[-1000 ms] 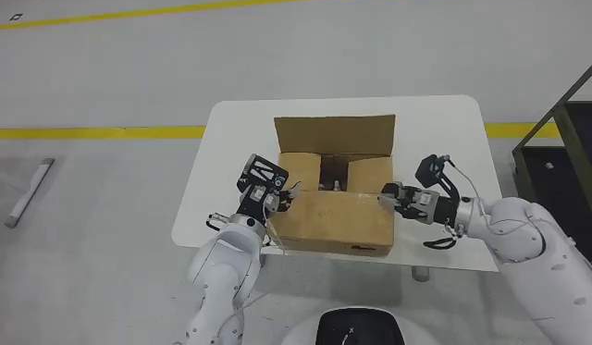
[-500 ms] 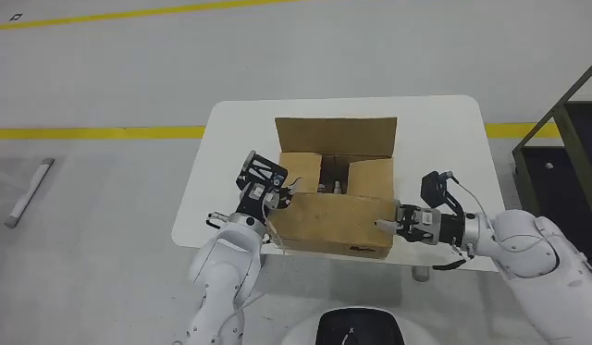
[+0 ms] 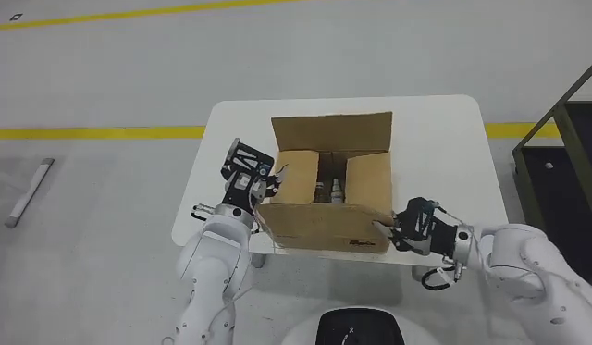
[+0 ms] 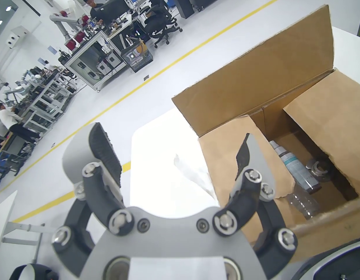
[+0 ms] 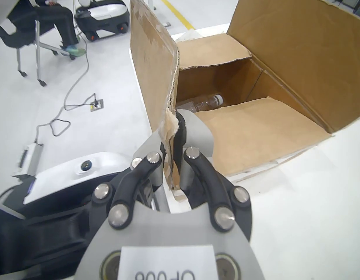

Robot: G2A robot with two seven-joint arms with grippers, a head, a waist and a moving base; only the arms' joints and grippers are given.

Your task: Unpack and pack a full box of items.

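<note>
My right gripper (image 5: pixel 171 147) pinches the near flap (image 5: pixel 150 68) of the box (image 3: pixel 328 225) on the table (image 3: pixel 444 132). My left gripper (image 4: pixel 174 144) stands spread beside the box's left side. The flaps are open and bottles (image 4: pixel 296 170) lie inside. I judge unpacking barely begun, with all repacking outstanding.

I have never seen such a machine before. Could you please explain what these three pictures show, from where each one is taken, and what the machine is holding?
This is a robot with two arms. Each arm ends in a gripper, which is a clamp with two fingers. One picture looks down from above the arms. The other two come from a small camera on each wrist. On the white table stands an open cardboard box, with clear plastic bottles lying inside. The right gripper is shut on the edge of the box's near flap, the one closest to the robot. The left gripper is open and holds nothing; it is beside the box's other end.
</note>
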